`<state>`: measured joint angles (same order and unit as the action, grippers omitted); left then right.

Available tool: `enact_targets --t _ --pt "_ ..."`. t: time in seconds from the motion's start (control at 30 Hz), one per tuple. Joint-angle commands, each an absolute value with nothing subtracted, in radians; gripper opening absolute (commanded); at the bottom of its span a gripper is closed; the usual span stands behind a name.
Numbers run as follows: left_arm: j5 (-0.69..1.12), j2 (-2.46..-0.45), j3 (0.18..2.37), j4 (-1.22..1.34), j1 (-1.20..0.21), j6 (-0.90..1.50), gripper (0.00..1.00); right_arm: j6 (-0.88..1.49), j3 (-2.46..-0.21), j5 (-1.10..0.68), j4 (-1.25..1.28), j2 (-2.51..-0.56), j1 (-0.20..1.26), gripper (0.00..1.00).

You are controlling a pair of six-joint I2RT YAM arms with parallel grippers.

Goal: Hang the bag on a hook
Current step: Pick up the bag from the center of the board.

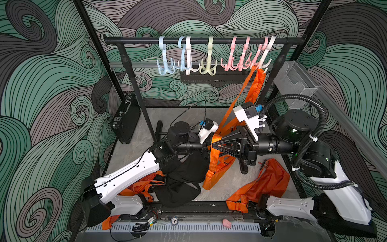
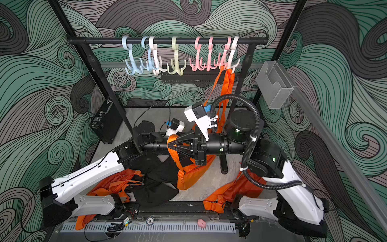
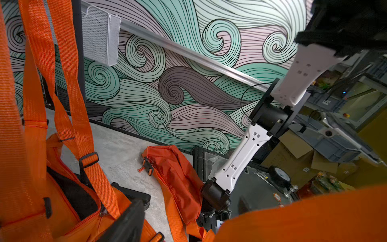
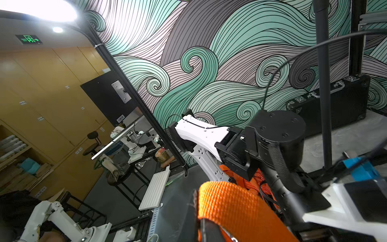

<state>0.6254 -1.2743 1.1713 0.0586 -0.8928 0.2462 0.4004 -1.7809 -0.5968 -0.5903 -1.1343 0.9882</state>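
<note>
An orange bag (image 1: 211, 178) (image 2: 188, 178) hangs low over the floor. Its long strap (image 1: 254, 83) runs up to the rightmost white hook (image 1: 265, 60) (image 2: 231, 60) on the black rail (image 1: 146, 39). My right gripper (image 1: 214, 144) (image 2: 170, 144) (image 4: 199, 209) is shut on a loop of that strap (image 4: 234, 205), which folds over its tips. My left gripper (image 1: 206, 147) (image 3: 188, 230) faces it from the other side of the strap, jaws apart. One black finger (image 3: 125, 222) shows; orange webbing (image 3: 303, 213) covers the other.
A second orange bag (image 1: 270, 180) (image 3: 173, 167) lies on the floor at the right. A third one (image 1: 142, 186) and a black bag (image 1: 184, 180) lie under the left arm. Several pastel hooks hang along the rail. A black case (image 1: 125, 119) leans at the left wall.
</note>
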Motion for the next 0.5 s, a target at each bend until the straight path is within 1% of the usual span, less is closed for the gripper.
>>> enact_targets --t 0.0,0.07,0.13,0.2,0.33,0.47 --pt "0.584 -1.288 1.217 0.078 -0.899 0.231 0.44 0.404 -1.797 -0.612 -0.561 -1.107 0.986 0.00" --pt "0.546 -1.275 1.240 0.019 -0.899 0.193 0.29 0.369 -1.820 -0.547 -0.616 -1.083 0.986 0.00" --pt "0.482 -1.241 1.231 0.000 -0.898 0.166 0.17 0.337 -1.835 -0.465 -0.659 -1.048 0.985 0.00" --pt "0.429 -1.202 1.238 -0.034 -0.899 0.130 0.01 0.294 -1.862 -0.358 -0.717 -1.020 0.983 0.00" --pt "0.319 -1.140 1.295 -0.141 -0.897 0.068 0.00 0.222 -1.916 -0.086 -0.807 -1.001 0.978 0.00" --pt "0.196 -1.110 1.407 -0.276 -0.897 0.017 0.00 0.137 -1.982 0.143 -0.866 -1.047 0.977 0.00"
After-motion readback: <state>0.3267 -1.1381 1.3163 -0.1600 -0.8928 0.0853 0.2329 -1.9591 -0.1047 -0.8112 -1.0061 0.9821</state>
